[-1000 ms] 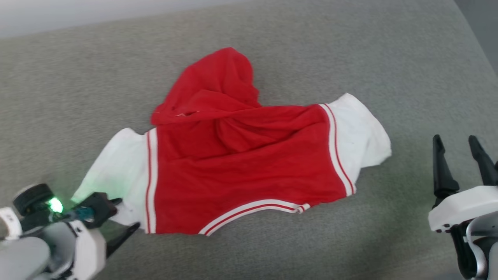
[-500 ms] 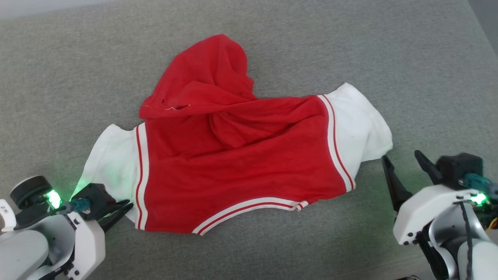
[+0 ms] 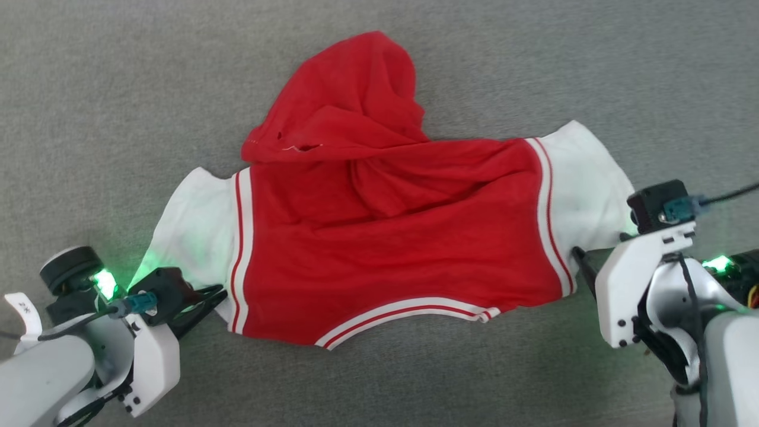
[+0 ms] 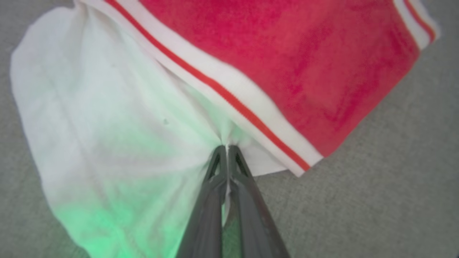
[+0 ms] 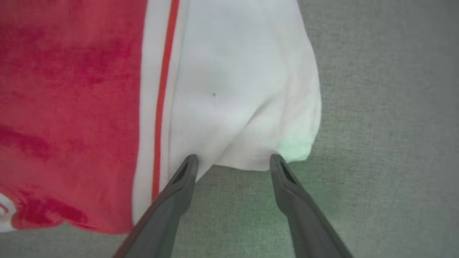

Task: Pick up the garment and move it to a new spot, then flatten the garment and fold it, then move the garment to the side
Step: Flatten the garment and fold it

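Closest to the robot, the left gripper (image 4: 226, 148) is squeezed tight on the white left sleeve (image 3: 190, 237) of the shirt (image 3: 391, 249). The cloth puckers into little lines where the two dark fingers pinch it. The right gripper (image 5: 233, 159) is spread wide. Its fingertips are coming down over the near edge of the white right sleeve (image 5: 244, 89), one on each side of a small bump of cloth, but they hold nothing yet. A green light (image 3: 105, 283) by each wrist glows on the sleeves.

I think the robot is getting a grip on both sleeves, so that it can lift the shirt or pull it flat. Next, the right gripper needs to close on the sleeve edge with real cloth between its fingers. Then both arms should move together, or the shirt may twist or slip out on one side.

The shirt lies between the two grippers with its sleeves pointing out to the sides. The striped trim (image 3: 409, 311) runs along its near edge. Farther away, the red part is not flat. A big red lump (image 3: 356, 101) is folded over and bunched up at the far side. It needs smoothing before any fold.

Under it all is a grey, rough-woven surface (image 3: 118, 89). I cannot tell if it is a bed, a couch or a floor, or what the room is like.
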Available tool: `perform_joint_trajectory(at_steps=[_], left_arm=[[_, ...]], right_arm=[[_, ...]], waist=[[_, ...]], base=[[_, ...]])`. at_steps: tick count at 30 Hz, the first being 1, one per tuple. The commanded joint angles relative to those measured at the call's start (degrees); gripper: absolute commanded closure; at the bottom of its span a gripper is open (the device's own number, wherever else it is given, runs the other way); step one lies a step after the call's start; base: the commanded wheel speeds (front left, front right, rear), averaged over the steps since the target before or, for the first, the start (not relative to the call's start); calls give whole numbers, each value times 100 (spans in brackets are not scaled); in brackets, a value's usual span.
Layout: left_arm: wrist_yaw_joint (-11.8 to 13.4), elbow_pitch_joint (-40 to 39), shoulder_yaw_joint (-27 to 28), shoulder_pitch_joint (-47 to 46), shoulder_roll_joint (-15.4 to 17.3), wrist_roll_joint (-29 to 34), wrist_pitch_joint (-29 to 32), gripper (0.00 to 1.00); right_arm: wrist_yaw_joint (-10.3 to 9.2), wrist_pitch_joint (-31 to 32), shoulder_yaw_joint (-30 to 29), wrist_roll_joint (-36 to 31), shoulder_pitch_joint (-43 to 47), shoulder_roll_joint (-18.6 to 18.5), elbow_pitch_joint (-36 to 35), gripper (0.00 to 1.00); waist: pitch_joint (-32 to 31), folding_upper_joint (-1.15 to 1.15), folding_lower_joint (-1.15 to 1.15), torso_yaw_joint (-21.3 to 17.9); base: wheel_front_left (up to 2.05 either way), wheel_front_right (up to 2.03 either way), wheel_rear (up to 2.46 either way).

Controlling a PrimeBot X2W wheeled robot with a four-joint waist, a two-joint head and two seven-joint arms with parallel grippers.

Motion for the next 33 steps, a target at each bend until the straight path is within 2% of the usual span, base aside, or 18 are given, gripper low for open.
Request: perform_joint_trajectory(at_steps=[1,4,8,9,11,12,16,19,20,22,26,33], left_arm=[[5,125,-232,180,-361,60,131,100],[7,152,-235,105,-444,70,74,100],[10,253,-233,36,-568,-12,3,100],[10,274,-232,14,-598,-55,-13,100],[10,306,-231,0,-653,-131,-28,100],[10,326,-230,-2,-675,-186,-44,100],[10,367,-202,1,-735,-422,-204,100],[9,362,-157,-75,-707,-1027,-600,100],[9,362,-157,-75,-707,-1027,-600,100],[9,295,-132,-158,-637,-1489,-969,100],[9,21,-119,-400,-544,-2179,-1319,100],[9,-651,68,-712,-280,-3136,-1528,100]], right_arm=[[-12,49,-10,51,-79,31,50,0],[-12,245,40,150,-202,1,366,0],[-8,189,126,201,-319,49,742,0],[-8,156,133,191,-351,63,827,32],[-8,153,225,143,-382,23,985,80],[-8,151,233,135,-382,5,1061,100],[-20,37,190,68,-423,-139,1129,100],[-20,-296,98,212,-477,-159,896,100],[-20,-296,98,212,-477,-159,896,100],[-16,-638,-17,467,-417,-170,611,100],[-13,-931,-315,733,-316,-237,198,100],[-12,-969,-746,1182,-226,-190,-458,100]], waist=[[61,0,0,59],[125,0,0,138],[163,0,0,198],[165,0,0,208],[146,0,0,227],[128,0,0,238],[-1,0,0,280],[-203,0,0,314],[-203,0,0,314],[-409,0,0,392],[-671,0,0,462],[-944,0,0,579]], base=[[0,0,0],[0,0,0],[0,0,0],[0,0,0],[0,0,0],[0,0,0],[0,0,0],[0,0,0],[0,0,0],[0,0,0],[0,0,0],[0,0,0]])
